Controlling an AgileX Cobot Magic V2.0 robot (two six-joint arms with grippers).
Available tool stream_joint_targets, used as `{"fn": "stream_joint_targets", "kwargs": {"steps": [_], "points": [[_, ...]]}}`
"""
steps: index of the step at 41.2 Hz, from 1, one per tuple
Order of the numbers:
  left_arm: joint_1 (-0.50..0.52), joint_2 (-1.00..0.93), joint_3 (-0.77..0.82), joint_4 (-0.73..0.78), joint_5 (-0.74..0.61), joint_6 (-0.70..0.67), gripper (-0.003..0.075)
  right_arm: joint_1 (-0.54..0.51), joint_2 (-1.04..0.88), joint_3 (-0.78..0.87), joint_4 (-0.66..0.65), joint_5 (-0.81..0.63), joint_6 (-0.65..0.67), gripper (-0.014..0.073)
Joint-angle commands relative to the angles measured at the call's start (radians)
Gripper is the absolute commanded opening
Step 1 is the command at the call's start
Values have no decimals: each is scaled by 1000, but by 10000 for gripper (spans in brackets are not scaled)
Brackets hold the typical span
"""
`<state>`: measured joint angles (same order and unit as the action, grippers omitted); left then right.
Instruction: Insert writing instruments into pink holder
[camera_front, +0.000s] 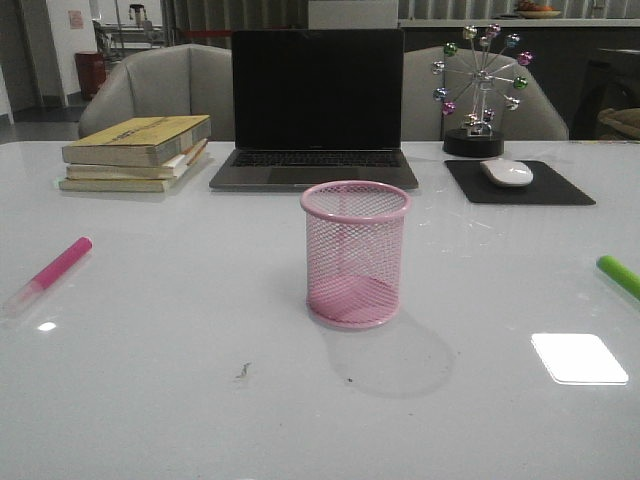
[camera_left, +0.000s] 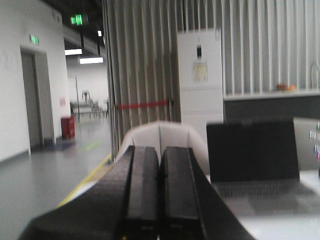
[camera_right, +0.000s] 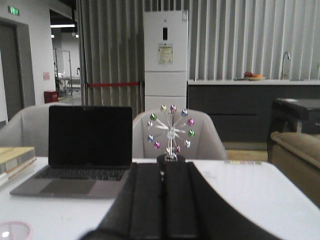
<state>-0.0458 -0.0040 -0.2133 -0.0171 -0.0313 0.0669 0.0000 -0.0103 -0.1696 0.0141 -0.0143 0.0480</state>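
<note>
I am looking over the white table (camera_front: 180, 400) and seeing the pink wire-mesh holder (camera_front: 356, 254) standing upright near the table's middle, its mouth open and nothing inside it. The magenta highlighter (camera_front: 47, 275) is lying flat close to the left edge, its pale cap end pointing toward the near side. The lime green highlighter (camera_front: 619, 275) is lying at the right edge, only partly in view, so I cannot tell its cap end. Both are sitting well apart from the holder.

Along the far edge I am seeing a stack of books (camera_front: 137, 153) toward the left corner, an open laptop (camera_front: 315, 110) with a dark screen behind the holder, and toward the right corner a black mouse pad (camera_front: 520, 184) carrying a white mouse (camera_front: 507, 172), with a Ferris-wheel desk ornament (camera_front: 480, 90) of coloured balls just behind it.

Neither arm is showing in the front view. In the left wrist view the left gripper (camera_left: 160, 192) is showing its two black fingers pressed together, holding nothing. In the right wrist view the right gripper (camera_right: 161, 202) is likewise closed with fingers touching and nothing between them, and a bit of the holder's pink rim (camera_right: 14, 231) is peeking in at the picture's corner.
</note>
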Motion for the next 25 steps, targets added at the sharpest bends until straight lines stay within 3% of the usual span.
{"fn": "stream_joint_targets", "kwargs": {"steps": [1, 14, 25], "points": [[-1, 29, -162, -29, 22, 1, 91, -1, 21, -157, -6, 25, -10, 66], [-1, 297, -523, -86, 425, 1, 91, -1, 298, -492, -6, 406, -10, 66], [-1, 474, -540, -86, 568, 1, 91, -1, 507, -510, 36, 565, -10, 66]]}}
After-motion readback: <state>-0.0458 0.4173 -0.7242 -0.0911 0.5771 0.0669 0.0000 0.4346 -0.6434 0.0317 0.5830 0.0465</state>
